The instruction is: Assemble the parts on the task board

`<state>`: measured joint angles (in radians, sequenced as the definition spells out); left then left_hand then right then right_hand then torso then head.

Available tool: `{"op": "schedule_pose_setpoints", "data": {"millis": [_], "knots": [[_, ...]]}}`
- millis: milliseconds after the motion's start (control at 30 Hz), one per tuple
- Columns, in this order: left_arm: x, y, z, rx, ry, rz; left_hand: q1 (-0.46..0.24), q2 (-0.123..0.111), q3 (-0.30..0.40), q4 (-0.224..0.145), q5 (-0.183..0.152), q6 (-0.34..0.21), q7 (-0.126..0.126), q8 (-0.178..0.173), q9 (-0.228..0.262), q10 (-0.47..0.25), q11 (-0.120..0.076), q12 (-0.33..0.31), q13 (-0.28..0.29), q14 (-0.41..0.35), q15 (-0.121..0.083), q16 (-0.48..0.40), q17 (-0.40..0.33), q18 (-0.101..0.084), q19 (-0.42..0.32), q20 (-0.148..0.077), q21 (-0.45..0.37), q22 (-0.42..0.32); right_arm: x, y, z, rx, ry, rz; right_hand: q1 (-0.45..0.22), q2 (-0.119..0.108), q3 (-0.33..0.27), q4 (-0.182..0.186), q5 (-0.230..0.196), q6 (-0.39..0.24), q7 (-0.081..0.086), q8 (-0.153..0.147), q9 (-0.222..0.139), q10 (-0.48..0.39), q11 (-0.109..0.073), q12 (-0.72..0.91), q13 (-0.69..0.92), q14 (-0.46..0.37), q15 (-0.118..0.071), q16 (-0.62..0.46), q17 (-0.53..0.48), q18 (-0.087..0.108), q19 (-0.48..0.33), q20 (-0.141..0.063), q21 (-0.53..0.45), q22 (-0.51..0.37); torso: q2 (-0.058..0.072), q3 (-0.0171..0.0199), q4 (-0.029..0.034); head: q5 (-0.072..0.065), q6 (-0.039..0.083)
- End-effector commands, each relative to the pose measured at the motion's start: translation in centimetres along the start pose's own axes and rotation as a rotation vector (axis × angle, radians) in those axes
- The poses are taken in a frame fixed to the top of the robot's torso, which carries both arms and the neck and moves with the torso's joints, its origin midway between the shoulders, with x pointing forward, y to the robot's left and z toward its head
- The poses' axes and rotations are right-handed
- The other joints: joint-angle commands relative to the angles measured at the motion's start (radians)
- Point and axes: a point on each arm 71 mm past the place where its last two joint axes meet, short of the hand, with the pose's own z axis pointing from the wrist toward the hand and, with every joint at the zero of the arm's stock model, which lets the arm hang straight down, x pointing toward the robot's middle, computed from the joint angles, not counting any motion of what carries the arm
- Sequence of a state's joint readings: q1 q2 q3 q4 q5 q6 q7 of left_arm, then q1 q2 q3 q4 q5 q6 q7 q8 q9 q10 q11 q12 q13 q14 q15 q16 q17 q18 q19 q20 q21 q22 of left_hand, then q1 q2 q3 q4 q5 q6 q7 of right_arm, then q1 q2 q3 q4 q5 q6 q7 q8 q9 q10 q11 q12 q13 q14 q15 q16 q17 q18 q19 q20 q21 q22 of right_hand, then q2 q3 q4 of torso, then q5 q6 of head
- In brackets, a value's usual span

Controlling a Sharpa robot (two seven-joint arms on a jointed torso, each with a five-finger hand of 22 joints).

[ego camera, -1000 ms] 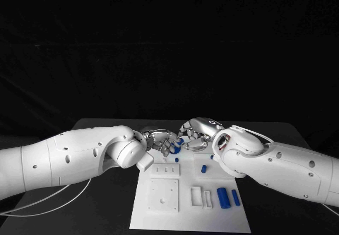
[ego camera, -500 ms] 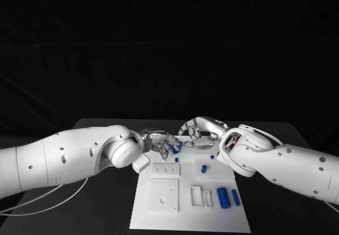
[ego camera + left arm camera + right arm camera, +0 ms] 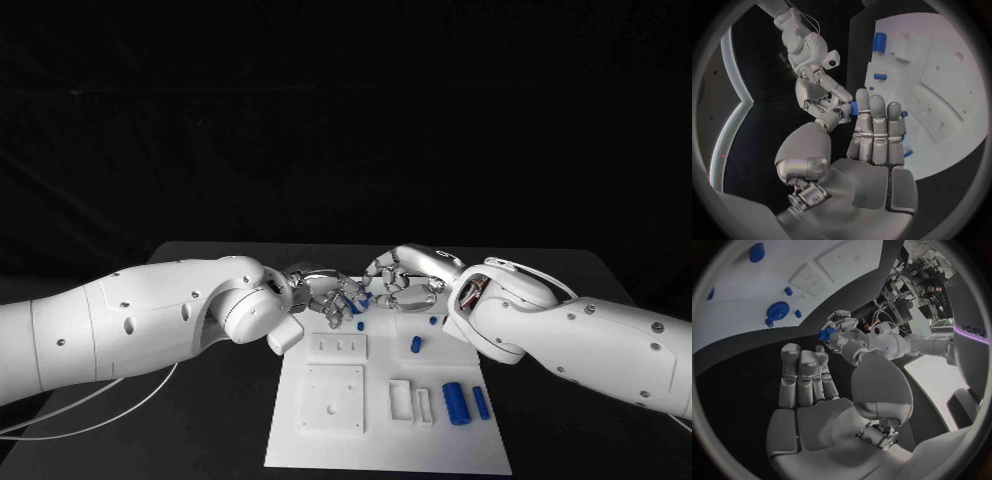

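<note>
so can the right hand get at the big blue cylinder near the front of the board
Probably yes. The big blue cylinder lies uncovered on the task board, under the right forearm; the right hand would have to pull back toward it.

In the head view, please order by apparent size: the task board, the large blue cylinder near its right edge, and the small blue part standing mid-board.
1. task board
2. large blue cylinder
3. small blue part
</note>
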<state>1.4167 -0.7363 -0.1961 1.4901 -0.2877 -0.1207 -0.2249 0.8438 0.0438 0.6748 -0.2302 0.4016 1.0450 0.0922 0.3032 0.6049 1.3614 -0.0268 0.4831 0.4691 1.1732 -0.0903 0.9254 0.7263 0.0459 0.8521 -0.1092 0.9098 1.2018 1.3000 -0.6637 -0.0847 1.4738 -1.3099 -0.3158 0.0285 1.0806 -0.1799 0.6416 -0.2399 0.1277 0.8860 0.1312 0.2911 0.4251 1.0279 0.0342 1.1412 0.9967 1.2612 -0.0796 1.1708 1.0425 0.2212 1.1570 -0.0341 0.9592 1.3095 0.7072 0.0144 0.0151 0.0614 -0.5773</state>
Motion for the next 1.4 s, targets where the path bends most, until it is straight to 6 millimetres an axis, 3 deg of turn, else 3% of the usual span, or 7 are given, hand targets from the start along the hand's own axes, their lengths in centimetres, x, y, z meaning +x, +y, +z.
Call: {"op": "schedule_pose_setpoints", "data": {"millis": [33,600,767,967,1400], "knots": [[0.31,-0.38,-0.05,0.021,0.027,0.008,0.010,0.013,0.004,-0.008,0.003,0.023,-0.016,0.002,0.002,0.008,-0.003,-0.006,-0.002,-0.002,0.000,-0.006,-0.001,-0.012,-0.005,-0.077,0.002,-0.001,0.67,0.10,-0.21,-0.026,0.063,-0.010,-0.005,0.007,-0.004,-0.005,0.005,0.017,0.007,0.007,0.002,0.000,-0.009,0.006,-0.002,-0.002,-0.005,0.003,0.002,0.041,-0.010,0.001,-0.003,0.017,0.000,-0.0002,0.0001,0.001,0.000],[0.47,-0.43,-0.08,0.024,0.032,0.018,0.009,0.013,0.005,-0.010,0.002,0.023,-0.016,0.002,0.003,0.009,-0.003,-0.007,-0.002,-0.002,0.000,-0.006,-0.001,-0.013,-0.007,-0.077,0.000,-0.002,1.17,0.10,-0.16,-0.029,0.068,-0.004,-0.016,0.018,-0.016,-0.010,0.014,0.024,0.003,0.011,0.003,0.000,-0.012,0.009,-0.007,-0.001,-0.008,0.003,0.002,0.041,-0.010,0.001,-0.002,0.016,0.001,0.0005,0.0013,0.000,-0.003],[0.22,-0.36,-0.10,0.023,0.020,0.027,0.009,0.013,0.005,-0.011,0.002,0.023,-0.016,0.002,0.003,0.009,-0.003,-0.008,-0.002,-0.002,0.000,-0.006,-0.001,-0.013,-0.007,-0.077,0.000,-0.002,1.02,0.01,-0.23,-0.034,0.053,0.001,-0.029,0.045,0.007,0.019,-0.022,0.062,-0.010,0.031,0.010,0.006,-0.025,0.011,-0.014,0.003,-0.019,0.004,0.001,0.041,-0.006,0.000,-0.003,0.015,0.001,0.0004,0.0002,0.001,-0.005],[0.17,-0.33,-0.08,0.020,0.016,0.037,0.009,0.013,0.005,-0.011,0.001,0.023,-0.016,0.002,0.003,0.009,-0.003,-0.008,-0.003,-0.003,0.000,-0.006,-0.001,-0.013,-0.008,-0.076,0.000,-0.003,0.98,0.10,-0.25,-0.041,0.044,0.004,-0.031,0.058,0.068,0.063,-0.066,0.108,-0.026,0.050,0.016,0.015,-0.040,0.013,-0.023,0.007,-0.034,0.005,0.001,0.041,0.001,-0.003,0.000,0.016,0.001,0.0004,0.0009,0.001,-0.006],[0.21,-0.30,-0.09,0.019,0.019,0.039,0.009,0.013,0.006,-0.012,0.001,0.023,-0.016,0.001,0.004,0.010,-0.002,-0.010,-0.003,-0.003,0.000,-0.006,-0.001,-0.013,-0.009,-0.076,-0.001,-0.003,1.13,0.19,-0.20,-0.042,0.055,-0.009,-0.026,0.061,0.096,0.067,-0.069,0.131,-0.035,0.060,0.018,0.025,-0.049,0.017,-0.027,0.011,-0.043,0.010,0.004,0.041,0.007,-0.006,0.006,0.017,0.001,0.0001,-0.0004,0.001,-0.008]]}}
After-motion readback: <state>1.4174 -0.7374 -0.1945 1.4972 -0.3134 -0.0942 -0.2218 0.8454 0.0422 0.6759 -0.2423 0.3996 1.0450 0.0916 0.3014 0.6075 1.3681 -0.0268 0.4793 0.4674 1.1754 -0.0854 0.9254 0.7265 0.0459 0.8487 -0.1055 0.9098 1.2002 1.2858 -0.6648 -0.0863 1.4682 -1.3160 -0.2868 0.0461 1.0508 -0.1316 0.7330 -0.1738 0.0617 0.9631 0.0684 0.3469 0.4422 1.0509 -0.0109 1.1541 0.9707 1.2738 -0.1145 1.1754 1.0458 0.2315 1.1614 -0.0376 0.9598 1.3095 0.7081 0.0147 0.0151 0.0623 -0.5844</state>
